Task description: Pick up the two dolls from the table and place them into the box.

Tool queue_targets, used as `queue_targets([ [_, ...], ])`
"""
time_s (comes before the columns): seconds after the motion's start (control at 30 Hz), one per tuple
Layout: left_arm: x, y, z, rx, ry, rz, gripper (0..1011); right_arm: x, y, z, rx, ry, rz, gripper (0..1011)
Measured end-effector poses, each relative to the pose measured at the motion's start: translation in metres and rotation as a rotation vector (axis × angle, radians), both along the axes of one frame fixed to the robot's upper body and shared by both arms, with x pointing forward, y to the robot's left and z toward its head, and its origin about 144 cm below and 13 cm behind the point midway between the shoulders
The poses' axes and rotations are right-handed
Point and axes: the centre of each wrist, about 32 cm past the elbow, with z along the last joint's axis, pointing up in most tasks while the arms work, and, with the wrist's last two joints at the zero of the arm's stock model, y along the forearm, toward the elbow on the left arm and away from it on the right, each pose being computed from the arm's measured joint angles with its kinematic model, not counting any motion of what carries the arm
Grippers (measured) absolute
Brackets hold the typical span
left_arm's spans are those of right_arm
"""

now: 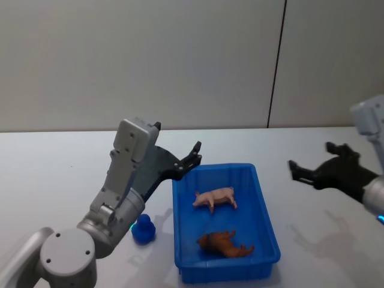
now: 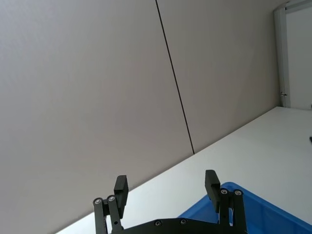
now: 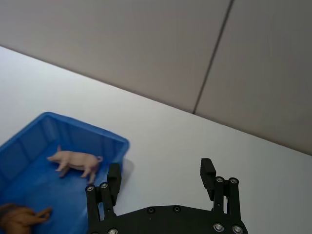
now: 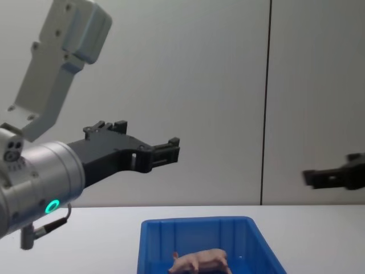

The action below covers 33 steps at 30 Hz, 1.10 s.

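Head view hides part of a small blue thing (image 1: 144, 230) behind the left arm (image 1: 123, 180), on the table (image 1: 54, 174) just beside the box (image 1: 266, 211). Inside, the pig (image 1: 215, 198) stands lengthwise across the box, snout leftward. The brown doll (image 1: 225, 244) lies nearer, its head unclear. The left gripper (image 1: 194, 157) hovers over the box's far-left corner and the right gripper (image 1: 312, 157) is well to the right. Both are spread wide and empty.

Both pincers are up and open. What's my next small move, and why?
Likely withdraw the left pincer and the right pincer to rest: the pig toy and the brown toy animal are inside the blue box, and neither pincer holds anything.
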Motion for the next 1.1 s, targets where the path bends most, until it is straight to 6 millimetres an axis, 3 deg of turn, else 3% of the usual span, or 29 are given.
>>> queue_targets([
  [0.67, -0.039, 0.031, -0.001, -0.043, 0.224, 0.054, 1001, -0.034, -0.056, -0.011, -0.051, -0.098, -0.317, 1001],
  [1.1, -0.047, 0.054, -0.019, -0.08, 0.43, 0.071, 1001, -0.044, -0.071, -0.014, -0.068, -0.128, -0.4, 1001],
])
